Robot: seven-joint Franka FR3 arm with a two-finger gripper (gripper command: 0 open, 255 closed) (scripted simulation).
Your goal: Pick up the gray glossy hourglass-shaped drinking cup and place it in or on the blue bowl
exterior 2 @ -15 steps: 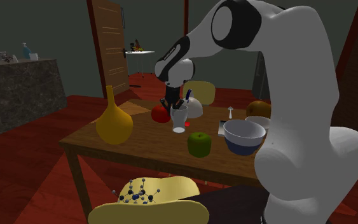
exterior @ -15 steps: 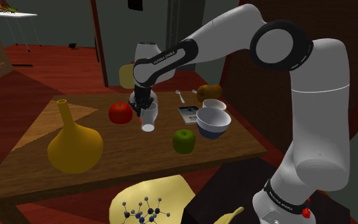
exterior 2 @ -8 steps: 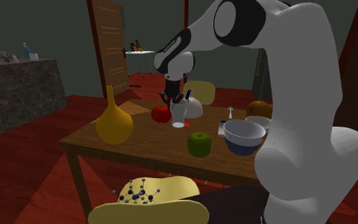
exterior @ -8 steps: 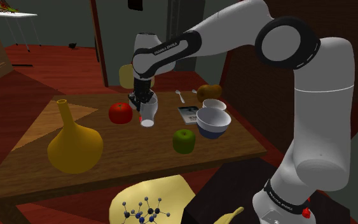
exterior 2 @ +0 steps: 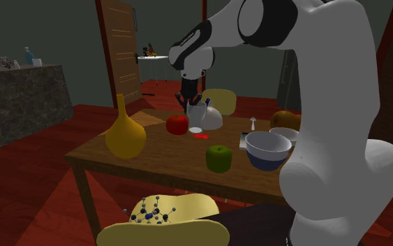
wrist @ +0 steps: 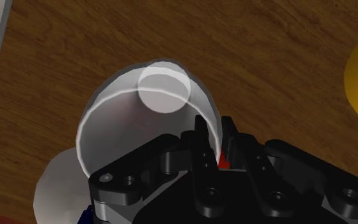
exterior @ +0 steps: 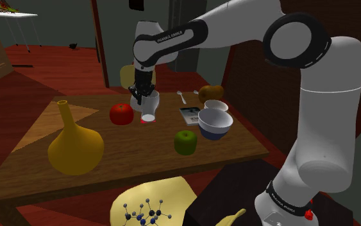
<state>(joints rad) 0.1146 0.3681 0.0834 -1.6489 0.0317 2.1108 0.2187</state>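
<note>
Two stages, and the first looks done. The hand (exterior: 140, 98) is almost closed and pinches the rim wall of the gray waisted cup (exterior: 149, 106), with one finger inside and one outside, as the wrist view shows plainly. The cup hangs tilted just under the hand, and its base looks clear of the bench (exterior: 140, 155), so I'd call it grasped and the lift begun. What's left is to carry it across, lower it and release. The blue bowl (exterior: 212, 132), white inside, sits well apart from the hand on the stand side. A smaller white bowl (exterior: 215, 104) is right behind it; I can't tell whether they touch. The green apple (exterior: 185, 142) is near the bowl, and I'd judge it off the straight line from the hand. The red apple (exterior: 121, 113) is just beside the cup, on the side away from the bowl. A rim pinch is a thin hold, so the cup may swing in transit. For writing, the white forearm lettering (exterior: 170, 35) reads like FRANKA EMIKA, not certain. The printed card (exterior: 188, 114) lies between hand and bowl, its text unreadable.
</note>
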